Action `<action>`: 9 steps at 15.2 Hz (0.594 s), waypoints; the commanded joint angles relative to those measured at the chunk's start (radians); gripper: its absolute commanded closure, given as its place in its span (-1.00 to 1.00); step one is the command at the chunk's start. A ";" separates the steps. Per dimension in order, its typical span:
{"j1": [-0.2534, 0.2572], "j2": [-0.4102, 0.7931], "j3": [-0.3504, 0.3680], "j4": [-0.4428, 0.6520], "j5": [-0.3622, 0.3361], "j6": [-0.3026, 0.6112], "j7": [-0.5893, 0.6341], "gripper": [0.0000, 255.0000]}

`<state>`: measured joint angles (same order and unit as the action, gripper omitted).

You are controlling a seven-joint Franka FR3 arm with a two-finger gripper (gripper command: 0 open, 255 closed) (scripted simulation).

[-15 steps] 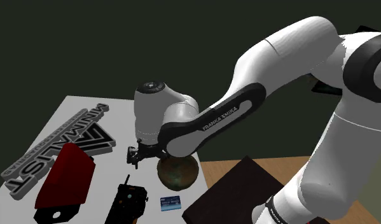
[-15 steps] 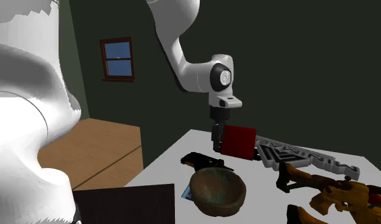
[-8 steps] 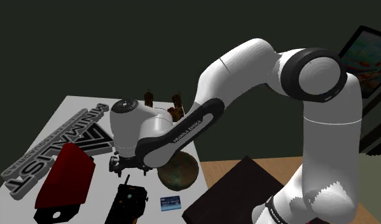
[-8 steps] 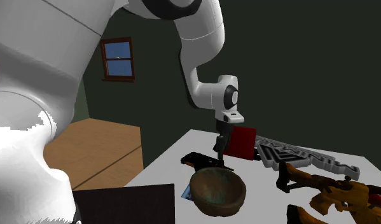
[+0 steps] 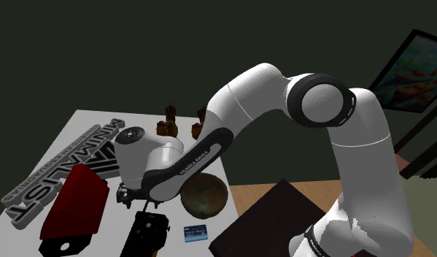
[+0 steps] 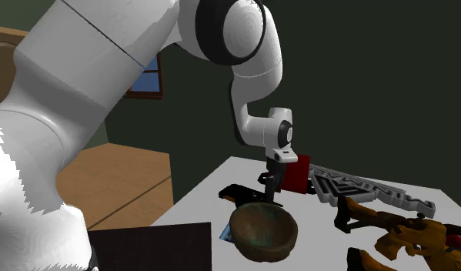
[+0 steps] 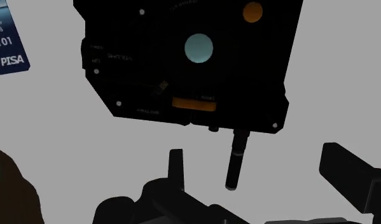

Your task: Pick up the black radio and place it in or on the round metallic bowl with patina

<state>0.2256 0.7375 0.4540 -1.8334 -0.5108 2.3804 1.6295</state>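
Just above black radio (image 7: 189, 60), gripper (image 7: 256, 159) spread open, grasping nothing; patinated bowl (image 5: 202, 194) beside radio

Dark green walls (image 6: 359, 92), a wood-framed window (image 6: 148, 83), wooden floor (image 6: 121, 177), a pale table (image 6: 194, 200)

Bare table (image 7: 335, 83) flanks the black radio (image 7: 189, 63); its antenna (image 7: 236, 159) points between the spread fingers of the gripper (image 7: 256, 159), touching neither. A blue card (image 5: 196, 233) lies just beside the radio, near the bowl (image 5: 202, 196); a red block (image 5: 74, 208) sits near the radio's other side.
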 commanded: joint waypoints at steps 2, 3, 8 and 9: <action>0.010 0.032 -0.016 0.011 -0.015 0.022 0.009 -1.00; 0.015 0.048 -0.024 0.015 -0.023 0.034 0.013 -1.00; 0.015 0.048 -0.024 0.015 -0.023 0.034 0.013 -1.00; 0.015 0.048 -0.024 0.015 -0.023 0.034 0.013 -1.00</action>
<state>0.2407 0.7854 0.4303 -1.8189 -0.5339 2.4140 1.6425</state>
